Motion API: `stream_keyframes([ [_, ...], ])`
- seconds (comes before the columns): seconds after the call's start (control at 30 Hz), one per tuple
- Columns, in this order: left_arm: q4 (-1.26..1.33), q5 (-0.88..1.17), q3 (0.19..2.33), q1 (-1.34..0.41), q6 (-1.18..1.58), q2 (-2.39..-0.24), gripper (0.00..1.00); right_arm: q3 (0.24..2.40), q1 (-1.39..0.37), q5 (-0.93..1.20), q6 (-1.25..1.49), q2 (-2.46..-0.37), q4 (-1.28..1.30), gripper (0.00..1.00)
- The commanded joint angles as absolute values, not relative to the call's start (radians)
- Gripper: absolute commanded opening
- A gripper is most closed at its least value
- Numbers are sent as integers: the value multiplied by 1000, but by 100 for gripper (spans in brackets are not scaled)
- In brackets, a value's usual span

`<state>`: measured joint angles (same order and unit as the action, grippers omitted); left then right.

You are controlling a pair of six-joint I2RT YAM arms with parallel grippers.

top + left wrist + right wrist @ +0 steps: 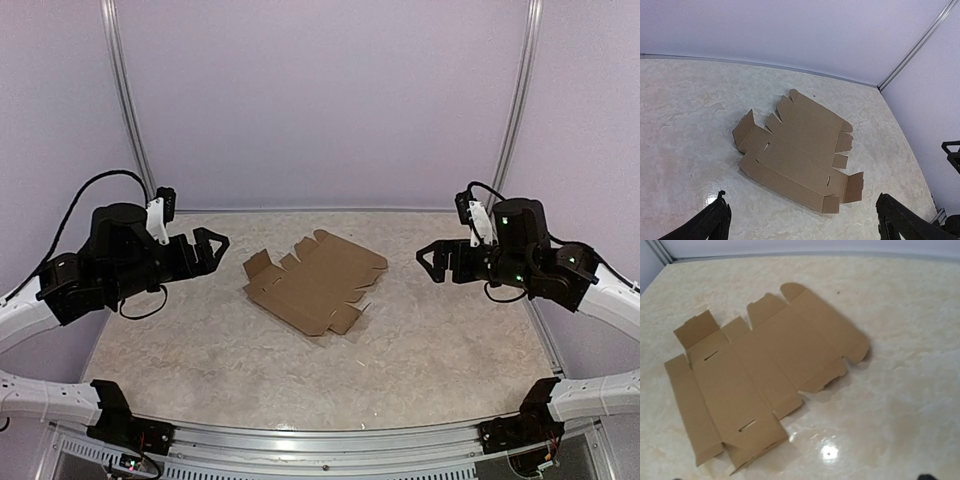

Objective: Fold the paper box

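the paper box [315, 280] lies unfolded and flat in the middle of the worktop [450, 350], a few tabs tilted up. the left end effector [216, 254] hangs released at its 9 o'clock, and the right end effector [426, 262] is released at 3 o'clock, neither touching it.

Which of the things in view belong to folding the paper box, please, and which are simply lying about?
For the job:
- paper box, lying as an unfolded flat sheet
- left gripper, open, apart from the sheet
- right gripper, open, apart from the sheet

Not part of it:
- table under the sheet
- metal rail of the frame
- black cable on the left arm
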<state>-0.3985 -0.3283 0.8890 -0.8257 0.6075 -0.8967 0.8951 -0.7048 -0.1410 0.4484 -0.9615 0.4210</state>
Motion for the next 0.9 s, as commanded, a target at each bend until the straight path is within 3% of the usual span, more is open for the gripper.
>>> stream_keyframes([
  [0.0,-449,-364,892,-824,566,-879,99,854,-716,-90,549,-998,388,100],
  [0.43,-467,-359,856,-825,558,-870,99,774,-844,-103,845,-1233,142,98],
  [0.87,-504,-377,838,-825,548,-834,99,769,-892,-113,1086,-1496,-64,82],
])
